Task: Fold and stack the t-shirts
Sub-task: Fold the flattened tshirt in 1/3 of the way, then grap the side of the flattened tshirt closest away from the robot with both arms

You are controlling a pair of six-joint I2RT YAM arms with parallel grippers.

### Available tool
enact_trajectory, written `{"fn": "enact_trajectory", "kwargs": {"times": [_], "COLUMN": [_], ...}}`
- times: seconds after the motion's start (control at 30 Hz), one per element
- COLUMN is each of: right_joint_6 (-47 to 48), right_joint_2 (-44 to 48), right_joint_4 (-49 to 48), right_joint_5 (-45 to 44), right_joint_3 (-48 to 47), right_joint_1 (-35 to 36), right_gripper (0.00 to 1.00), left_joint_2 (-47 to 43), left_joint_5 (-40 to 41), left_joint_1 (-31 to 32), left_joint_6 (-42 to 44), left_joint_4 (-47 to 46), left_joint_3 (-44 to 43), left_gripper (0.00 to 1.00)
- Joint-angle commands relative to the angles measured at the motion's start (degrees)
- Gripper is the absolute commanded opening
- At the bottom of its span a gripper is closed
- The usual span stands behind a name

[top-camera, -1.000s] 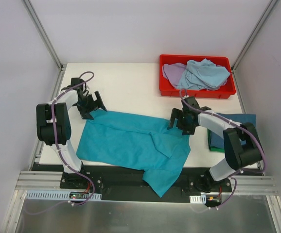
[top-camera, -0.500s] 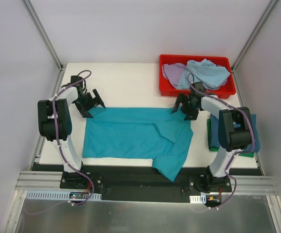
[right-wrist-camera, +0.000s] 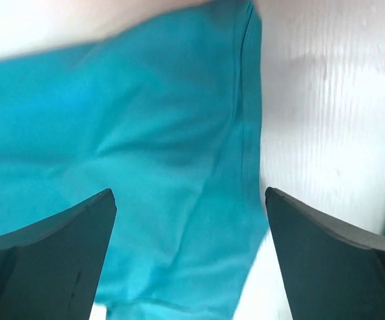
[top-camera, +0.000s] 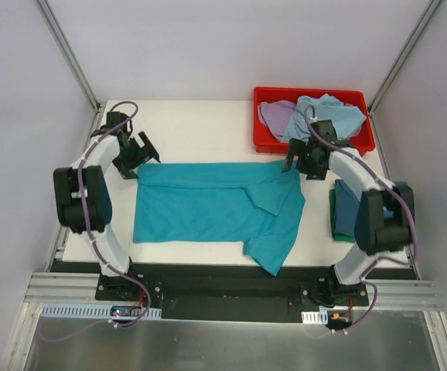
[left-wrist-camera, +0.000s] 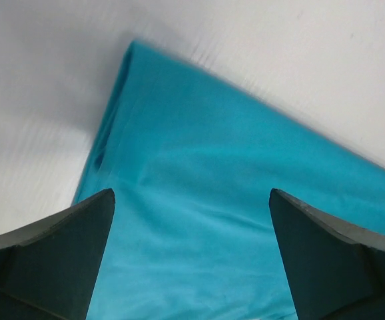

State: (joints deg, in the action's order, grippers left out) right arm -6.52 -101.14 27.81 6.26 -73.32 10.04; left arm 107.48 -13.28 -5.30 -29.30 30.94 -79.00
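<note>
A teal t-shirt (top-camera: 208, 205) lies spread flat across the middle of the table, with one sleeve folded over near its right side and a corner reaching past the near edge. My left gripper (top-camera: 137, 157) is open just over the shirt's far left corner; in the left wrist view teal cloth (left-wrist-camera: 199, 173) fills the gap of this gripper (left-wrist-camera: 191, 195). My right gripper (top-camera: 301, 165) is open over the far right corner, with the shirt's hem (right-wrist-camera: 249, 120) below its fingers (right-wrist-camera: 59, 247). Lavender (top-camera: 274, 116) and pale blue (top-camera: 328, 116) t-shirts lie crumpled in a tray.
The red tray (top-camera: 316, 148) stands at the far right, just behind my right gripper. A folded dark blue shirt (top-camera: 346, 207) on a green one (top-camera: 333, 216) lies at the right edge, partly under the right arm. White table (top-camera: 200, 131) shows behind the teal shirt.
Both grippers moved toward the far side of the table. The teal shirt slid back with them, flattened out, and less of it hangs over the near edge.
</note>
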Motion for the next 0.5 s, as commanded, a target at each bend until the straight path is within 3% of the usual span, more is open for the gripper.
{"fn": "enact_trajectory", "kwargs": {"times": [0.0,0.07,0.17,0.23,0.37,0.47], "right_joint_6": [4.23,7.56,11.35,9.79,4.96,5.2], "right_joint_2": [21.03,27.19,37.21,42.58,48.58,49.55], "right_joint_4": [1.98,1.89,1.37,1.89,0.41,-0.3], "right_joint_5": [-2.58,-1.96,-13.96,-16.54,-11.72,-9.17], "right_joint_3": [9.48,14.5,22.49,26.54,33.58,36.22], "right_joint_1": [3.31,6.02,16.46,22.1,25.11,26.51], "right_gripper": [0.96,0.96,0.96,0.96,0.96,0.96], "left_joint_2": [-16.75,-23.17,-33.35,-40.74,-54.89,-60.36], "left_joint_5": [12.82,14.68,18.71,21.44,18.57,17.06], "left_joint_1": [-0.24,-0.15,0.11,0.11,0.29,0.64], "left_joint_6": [-5.49,-8.65,-12.35,-15.68,-21.66,-24.57], "left_joint_4": [3.42,3.69,4.39,4.74,5.62,5.8], "left_joint_3": [7.61,13.32,23.42,32.02,45.23,50.77], "left_gripper": [0.99,0.99,0.99,0.99,0.99,0.98]}}
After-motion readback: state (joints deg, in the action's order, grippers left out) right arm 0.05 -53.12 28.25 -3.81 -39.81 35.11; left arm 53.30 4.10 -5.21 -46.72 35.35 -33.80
